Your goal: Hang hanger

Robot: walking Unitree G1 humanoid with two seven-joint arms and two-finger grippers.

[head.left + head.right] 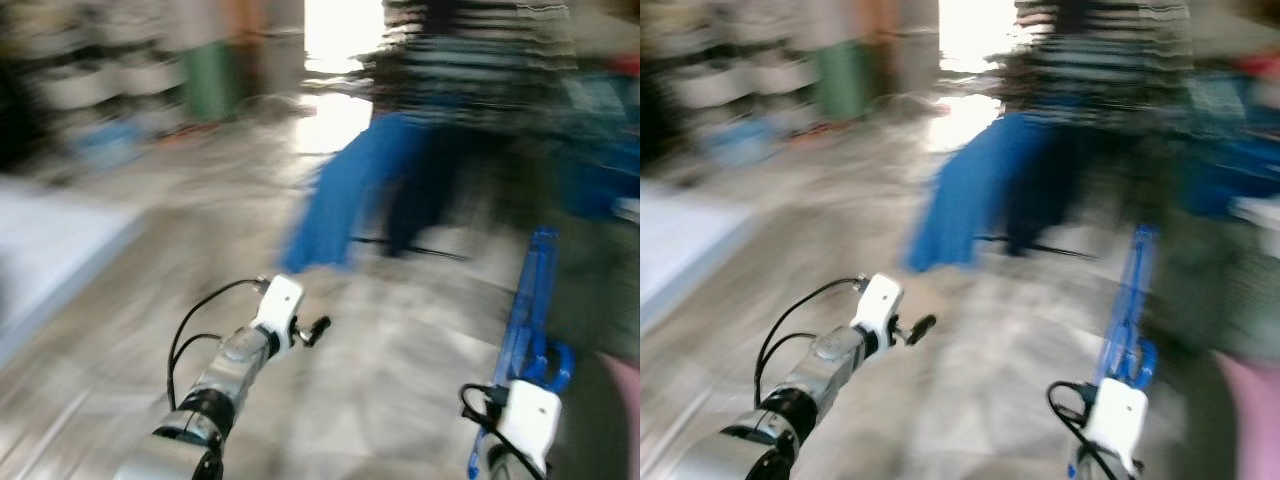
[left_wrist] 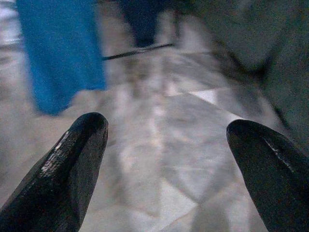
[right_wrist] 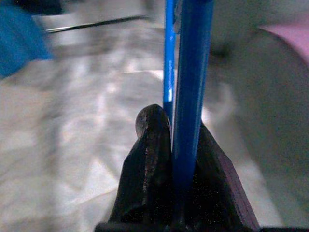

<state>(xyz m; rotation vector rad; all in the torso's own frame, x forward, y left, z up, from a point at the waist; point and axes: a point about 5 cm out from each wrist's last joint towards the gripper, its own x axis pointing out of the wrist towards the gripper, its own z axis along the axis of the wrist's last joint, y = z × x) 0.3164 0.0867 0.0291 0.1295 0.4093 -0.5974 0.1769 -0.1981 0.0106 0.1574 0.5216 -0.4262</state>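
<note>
Pale stone floor (image 1: pixel 380 400) streaks past under me, everything smeared while I walk. Ahead hang blurred garments: a blue cloth (image 1: pixel 345 205) and something striped (image 1: pixel 470 60) above it, presumably on a rack I can't resolve. My right end effector (image 3: pixel 176 145) is pinched tight on the blue hanger (image 1: pixel 530 310), which stands up nearly vertical from the grip, low on my right side. My left end effector (image 2: pixel 166 159) is out front, fingers spread wide, nothing between them. Transit step, I judge. I'd keep the hanger upright and clear of the clothes, settle the view until the rail is sharp, then raise the hook over it.
</note>
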